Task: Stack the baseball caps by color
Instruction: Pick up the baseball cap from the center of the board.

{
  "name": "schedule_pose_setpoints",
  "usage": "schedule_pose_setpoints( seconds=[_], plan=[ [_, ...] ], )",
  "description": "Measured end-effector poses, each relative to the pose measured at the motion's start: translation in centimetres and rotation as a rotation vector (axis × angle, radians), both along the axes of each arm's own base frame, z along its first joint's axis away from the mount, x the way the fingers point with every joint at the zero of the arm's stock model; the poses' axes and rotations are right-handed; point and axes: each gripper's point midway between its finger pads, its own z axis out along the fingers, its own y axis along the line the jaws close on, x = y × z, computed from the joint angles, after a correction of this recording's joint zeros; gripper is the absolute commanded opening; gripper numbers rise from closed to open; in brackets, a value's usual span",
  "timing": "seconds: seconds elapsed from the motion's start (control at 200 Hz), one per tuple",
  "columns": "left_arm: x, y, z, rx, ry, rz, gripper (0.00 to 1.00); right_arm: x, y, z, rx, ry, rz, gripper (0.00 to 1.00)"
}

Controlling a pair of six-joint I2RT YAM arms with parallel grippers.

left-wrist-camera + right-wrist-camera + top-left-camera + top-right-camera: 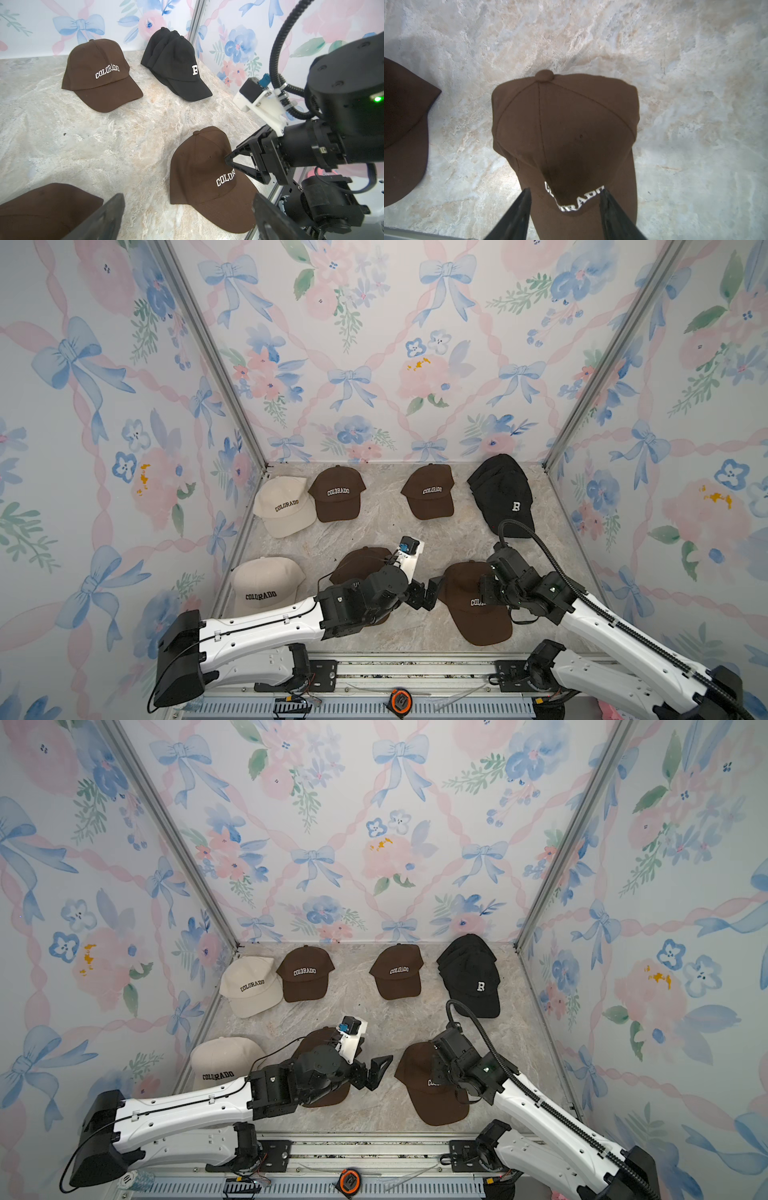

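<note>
Nearest the camera in both top views, my two arms are reaching in from the rail, and I am working the near row of the table (374,526). The right gripper (564,194) is moving in just over the front panel of the near right brown cap (469,601); its fingers (517,209) are straddling the white lettering, half spread, and the fabric between them is not yet gripped, so I judge that I am closing in to pinch the crown there to lift the cap, though I am not yet confirming a firm hold. The left gripper (372,1071) is hanging with its fingers fully spread and empty, just past the near middle brown cap (357,568), which my left arm is largely covering; I judge it is waiting clear of the right arm's path. The black stack (505,493) is standing finished in the far right corner, three crowns nested, out of the way. Two more brown caps, the far left brown cap (337,495) and the far middle brown cap (430,491), are lying singly on the far row, so the brown pile is not yet begun. The far cream cap (284,506) and the near cream cap (266,585) are lying apart along the left wall, unstacked.
</note>
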Motion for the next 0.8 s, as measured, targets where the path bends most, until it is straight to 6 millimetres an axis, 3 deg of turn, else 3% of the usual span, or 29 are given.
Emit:
schedule_pose_setpoints(
  seconds=[0.4, 0.8],
  plan=[
    [0.5, -0.6, -1.6, 0.060, 0.000, 0.011, 0.98, -0.3, -0.5, -0.6, -0.028, -0.004, -0.035, 0.50],
    [0.7, -0.7, -1.5, 0.069, -0.009, 0.012, 0.98, -0.7, -0.6, -1.4, -0.037, 0.014, -0.040, 0.48]
  ],
)
